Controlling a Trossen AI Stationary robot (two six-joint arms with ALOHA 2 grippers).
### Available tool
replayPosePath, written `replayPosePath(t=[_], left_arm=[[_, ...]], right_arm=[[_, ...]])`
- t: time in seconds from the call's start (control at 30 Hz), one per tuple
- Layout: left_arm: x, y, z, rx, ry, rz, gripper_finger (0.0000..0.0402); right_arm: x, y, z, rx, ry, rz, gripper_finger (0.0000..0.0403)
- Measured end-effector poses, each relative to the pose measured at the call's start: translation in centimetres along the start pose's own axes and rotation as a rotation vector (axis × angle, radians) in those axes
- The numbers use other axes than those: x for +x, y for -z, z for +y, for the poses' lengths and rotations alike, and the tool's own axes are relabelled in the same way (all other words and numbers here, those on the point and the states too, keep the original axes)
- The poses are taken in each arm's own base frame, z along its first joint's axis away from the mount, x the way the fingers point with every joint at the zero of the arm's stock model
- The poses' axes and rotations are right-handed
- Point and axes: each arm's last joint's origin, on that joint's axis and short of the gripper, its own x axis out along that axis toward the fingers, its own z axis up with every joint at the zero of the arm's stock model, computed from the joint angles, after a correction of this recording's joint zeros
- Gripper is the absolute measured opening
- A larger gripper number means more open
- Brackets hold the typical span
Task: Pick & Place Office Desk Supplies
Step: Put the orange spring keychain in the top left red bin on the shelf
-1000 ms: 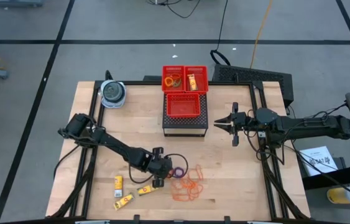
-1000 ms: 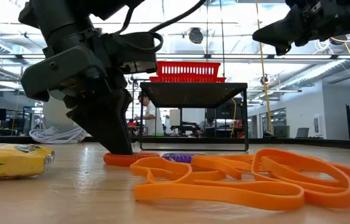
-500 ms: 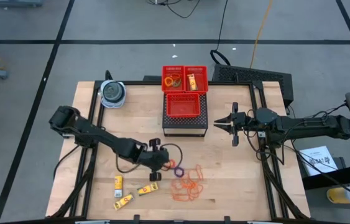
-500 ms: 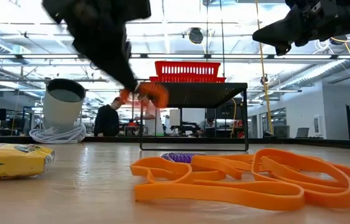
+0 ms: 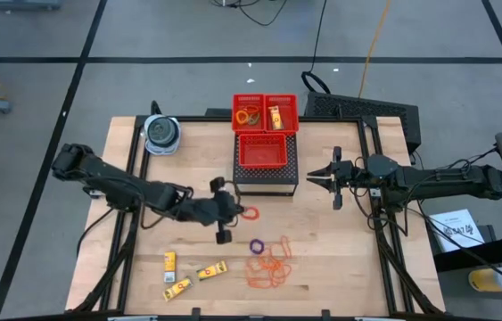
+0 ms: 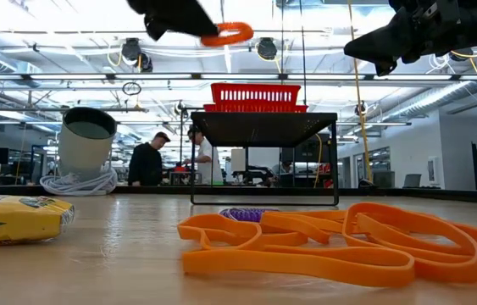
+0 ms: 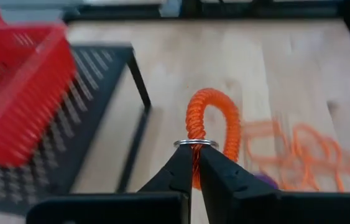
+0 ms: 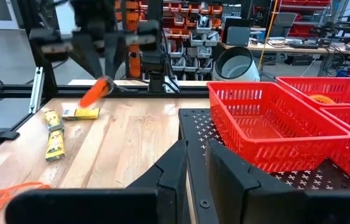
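Orange coiled ring point(image 7: 212, 127) hangs pinched between the left gripper's point(image 7: 194, 149) fingertips, lifted; purple ring point(image 5: 256, 245), orange rubber bands point(image 5: 270, 265), yellow packets point(image 5: 211, 269) lie below them.

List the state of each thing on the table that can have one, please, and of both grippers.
Left gripper: shut on the orange coil ring, lifted above the table.
Orange coil ring: held, off the table.
Right gripper: waits in the air beside the rack.
Purple ring: lying on the table.
Rubber bands: lying loose in a pile.
Front red basket: looks empty.
Yellow packets: lying flat.
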Motion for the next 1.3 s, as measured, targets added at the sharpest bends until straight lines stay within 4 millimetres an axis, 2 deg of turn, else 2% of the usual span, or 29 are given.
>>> replayPosePath(t=[0.17, 0.5, 0.77, 1.07, 1.3], left_arm=[[0.0, -1.3, 1.4, -0.016, -0.048, -0.090, 0.0034], [0.8, -2.8, 4.8, -0.011, -0.177, -0.190, 0.0031], [-0.7, -4.3, 8.2, -0.040, -0.264, -0.271, 0.0031], [-2.1, -5.7, 13.2, -0.069, -0.452, -0.380, 0.0031], [-2.3, -5.6, 17.5, -0.135, -0.585, -0.389, 0.0031]], right_arm=[[0.0, 0.0, 0.0, 0.000, 0.000, -0.001, 0.0050], [0.0, 0.0, 0.0, 0.000, 0.000, 0.003, 0.0050], [-0.1, 0.0, 0.0, 0.000, -0.001, 0.006, 0.0050], [-0.6, -0.1, 0.0, -0.016, 0.000, -0.001, 0.0050], [-0.6, 0.0, 0.0, -0.024, -0.001, 0.004, 0.0050]])
